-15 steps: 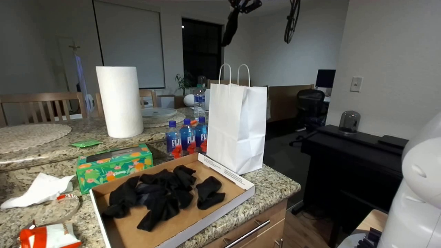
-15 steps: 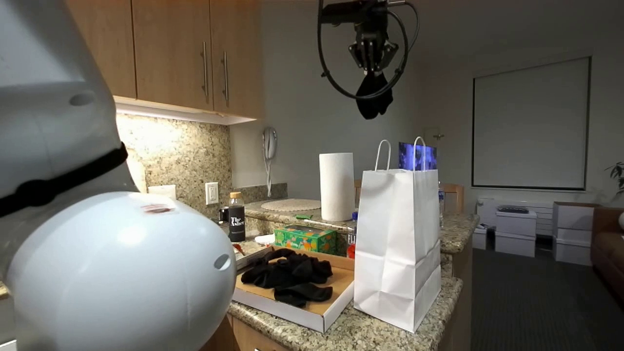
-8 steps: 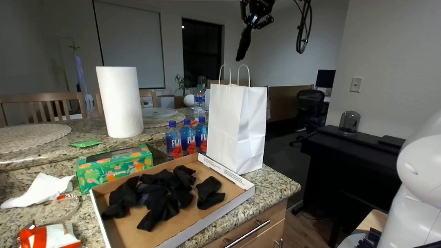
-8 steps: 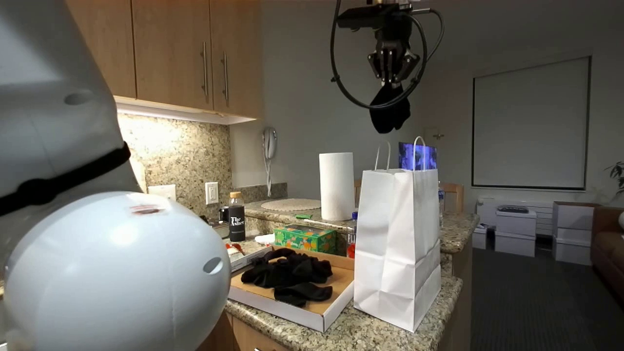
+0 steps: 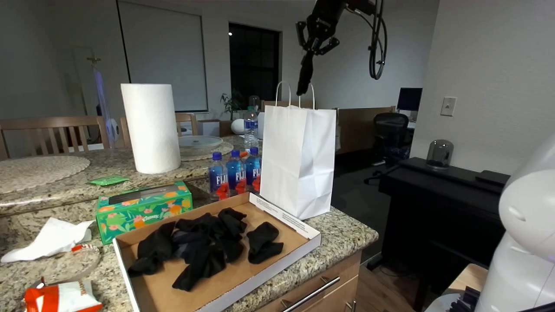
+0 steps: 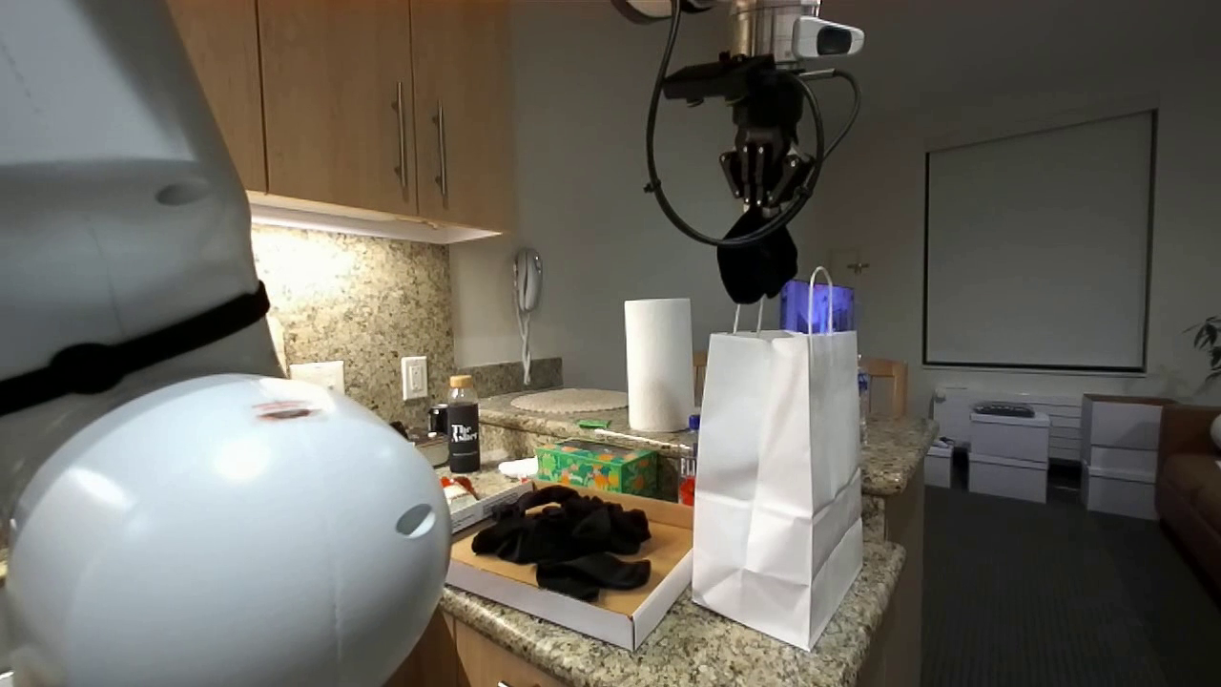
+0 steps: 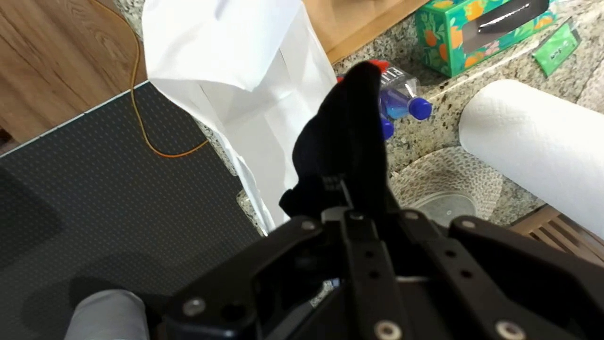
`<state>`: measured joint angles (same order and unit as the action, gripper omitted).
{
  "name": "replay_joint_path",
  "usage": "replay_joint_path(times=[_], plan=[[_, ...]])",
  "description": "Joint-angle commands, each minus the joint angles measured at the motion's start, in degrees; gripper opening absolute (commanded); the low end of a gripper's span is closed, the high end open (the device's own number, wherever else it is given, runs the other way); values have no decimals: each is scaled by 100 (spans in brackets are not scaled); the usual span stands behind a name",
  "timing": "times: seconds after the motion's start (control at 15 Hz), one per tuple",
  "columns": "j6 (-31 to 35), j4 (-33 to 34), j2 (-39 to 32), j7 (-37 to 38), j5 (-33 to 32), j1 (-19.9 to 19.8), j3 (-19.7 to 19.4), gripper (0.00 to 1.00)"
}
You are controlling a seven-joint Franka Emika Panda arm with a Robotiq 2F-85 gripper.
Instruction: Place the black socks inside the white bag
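One black sock [image 5: 305, 77] hangs down from my gripper [image 5: 308, 53], which is shut on its upper end. The white bag [image 5: 295, 162] stands upright on the counter, and the sock's lower end is at the height of its looped handles in both exterior views. From the wrist view, the mouth of the white bag [image 7: 212, 42] is open, and the held sock [image 7: 349, 127] covers part of it. Several more black socks [image 6: 572, 530] lie bunched in a shallow cardboard tray [image 5: 151, 297] beside the bag, with a single sock [image 5: 262, 242] nearest the bag.
Several blue-capped bottles [image 5: 236, 173] stand behind the tray, close to the bag. A green floral tissue box [image 5: 145, 212] sits at the tray's back side. On the raised ledge is a paper towel roll [image 5: 150, 130]. The counter edge [image 5: 364, 234] runs just past the bag.
My gripper has come down with the sock and shifted sideways, from well above the bag to handle height. The bag, the tray and the socks in it have not moved.
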<state>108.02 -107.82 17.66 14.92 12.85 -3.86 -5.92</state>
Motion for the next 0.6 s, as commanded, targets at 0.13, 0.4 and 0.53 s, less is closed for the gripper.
replay_joint_path(times=[0.13, 0.4, 0.53], plan=[[-214, 98, -356, 380, -221, -139, 102, 8], [-126, 75, -536, 339, -155, -131, 82, 8], [-132, 91, -588, 317, -142, -115, 88, 7]])
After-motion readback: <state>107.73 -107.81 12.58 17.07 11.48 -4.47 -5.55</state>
